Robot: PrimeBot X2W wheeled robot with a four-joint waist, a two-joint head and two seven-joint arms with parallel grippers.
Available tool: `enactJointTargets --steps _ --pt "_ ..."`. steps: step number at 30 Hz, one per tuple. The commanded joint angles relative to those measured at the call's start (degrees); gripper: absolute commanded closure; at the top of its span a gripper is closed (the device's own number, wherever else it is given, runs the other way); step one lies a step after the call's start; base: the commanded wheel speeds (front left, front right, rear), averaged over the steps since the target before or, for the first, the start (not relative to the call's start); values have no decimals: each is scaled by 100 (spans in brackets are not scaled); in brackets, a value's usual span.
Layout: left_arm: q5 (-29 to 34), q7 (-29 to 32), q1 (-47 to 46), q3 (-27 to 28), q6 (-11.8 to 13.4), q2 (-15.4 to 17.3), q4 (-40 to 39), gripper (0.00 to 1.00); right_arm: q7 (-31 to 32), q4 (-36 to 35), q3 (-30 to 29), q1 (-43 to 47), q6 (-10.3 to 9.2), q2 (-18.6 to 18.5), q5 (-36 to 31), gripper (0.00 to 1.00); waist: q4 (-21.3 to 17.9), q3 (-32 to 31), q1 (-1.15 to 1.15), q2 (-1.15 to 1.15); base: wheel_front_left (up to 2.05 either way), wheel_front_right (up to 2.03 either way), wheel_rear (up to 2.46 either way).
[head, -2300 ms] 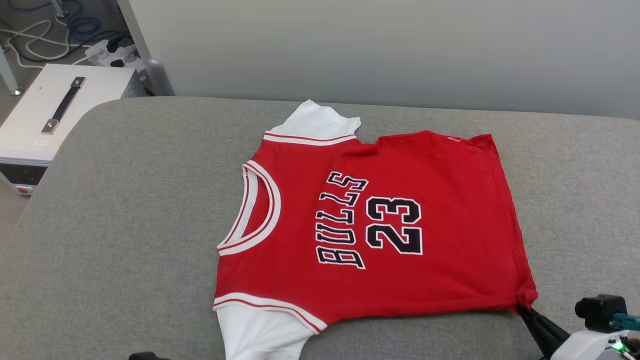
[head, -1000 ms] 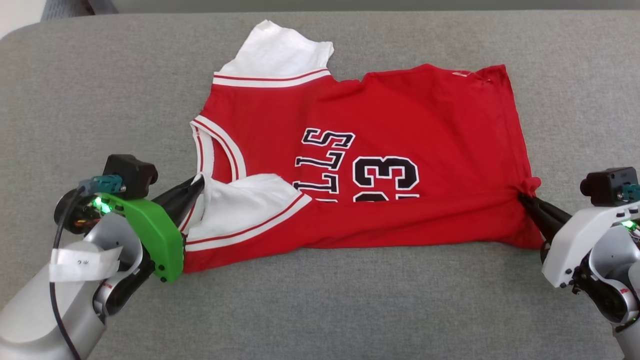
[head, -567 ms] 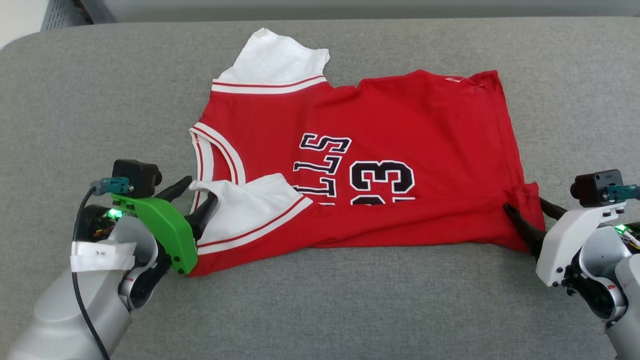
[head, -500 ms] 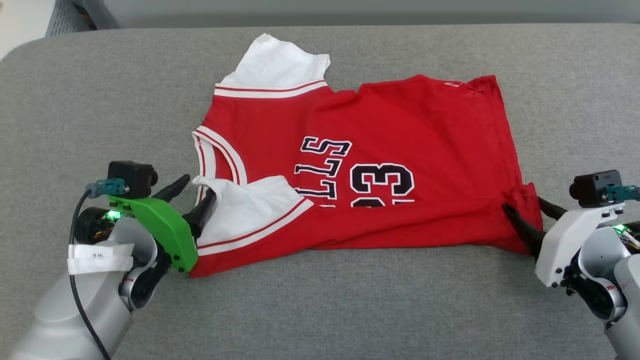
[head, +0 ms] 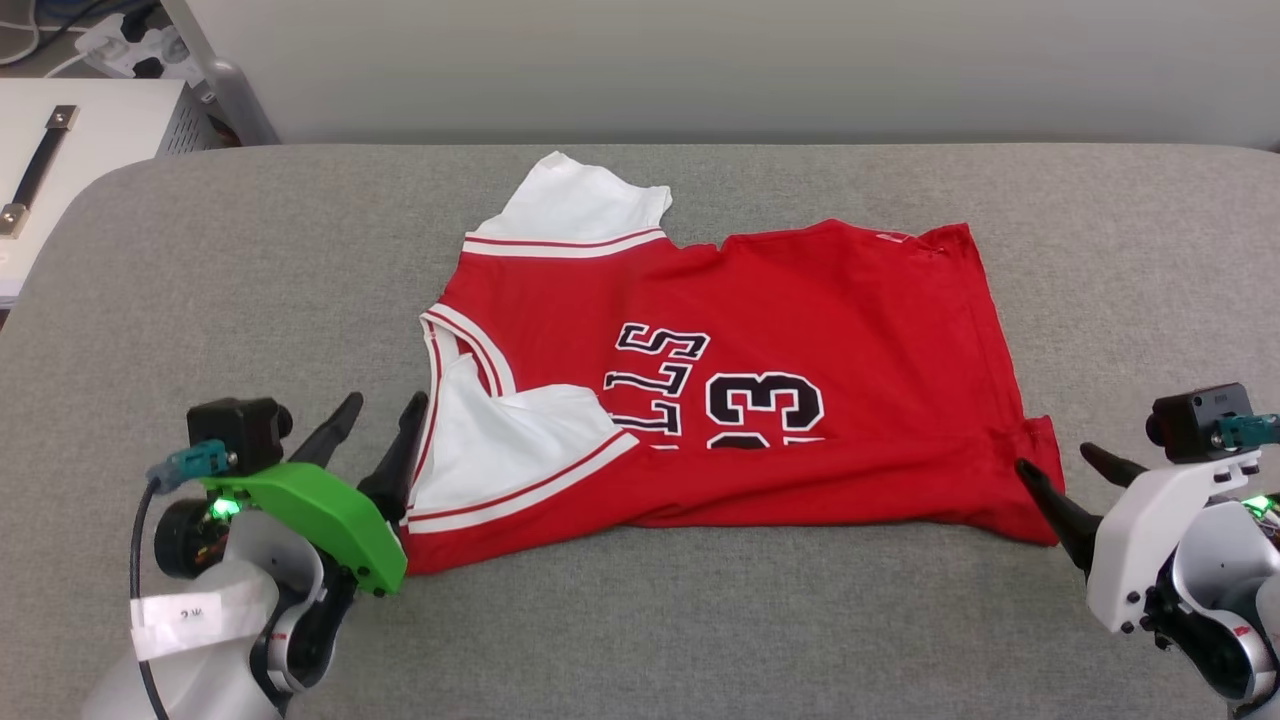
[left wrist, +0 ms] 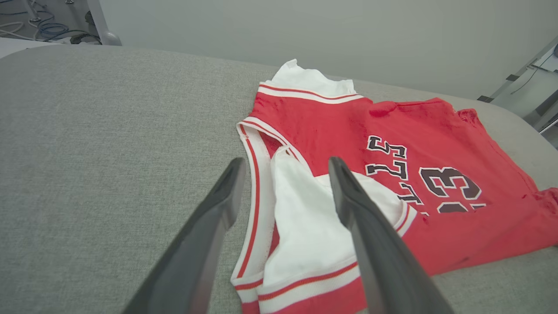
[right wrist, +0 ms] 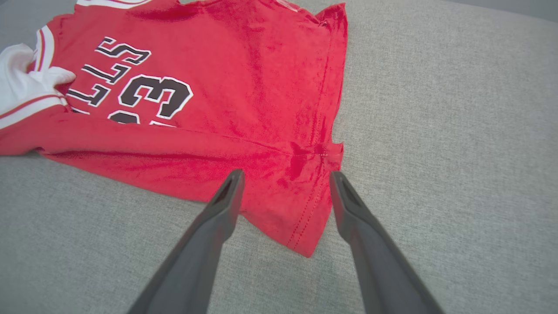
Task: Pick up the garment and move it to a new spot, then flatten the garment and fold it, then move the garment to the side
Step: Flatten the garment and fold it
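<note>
Red garment (head: pixel 780 300) — lengthwise left-right, top end leftward

We see the red 23 jersey (head: pixel 830 310) on the grey cushion (head: pixel 250 280). Its near edge and white sleeve lie folded over.

A grey fabric-covered surface (head: pixel 700 620) with rounded corners lies before a plain pale wall (head: pixel 700 60); at far left are a white box (head: pixel 100 130) with a dark handle (head: pixel 38 165) and loose cables (left wrist: pixel 49 30).
</note>
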Motion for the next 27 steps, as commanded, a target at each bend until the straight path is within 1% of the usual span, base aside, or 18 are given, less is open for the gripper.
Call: enactJointTargets --steps 1,5,8,12,15,19,27 --pt "-43 -11 195 39 119 28 -155 0 138 -181 -106 168 -8 94 -90 0 -4 -6 0 0 0 0 0" --pt "-71 153 563 40 569 149 -688 0 516 -780 -427 518 -8 296 -297 0 -25 84 0 0 0 0 0" --pt "11 547 760 -108 964 310 -968 0 791 -1136 -606 727 -8 463 -443 0 -48 185 0 0 0 0 0" --pt "-59 1054 876 -198 1354 409 -1220 0 1005 -1473 -742 861 -8 625 -597 0 -86 329 0 0 0 0 0" --pt "-108 1345 902 -249 1530 463 -1300 0 1100 -1621 -774 894 -8 709 -675 0 -134 435 0 0 0 0 0" --pt "-22 1483 833 -267 1784 509 -1242 0 1160 -1707 -775 900 -8 808 -688 0 -194 574 0 0 0 0 0" --pt "112 1698 685 -350 2088 519 -795 0 1137 -1729 -725 860 -8 862 -724 0 -285 831 0 0 0 0 0"
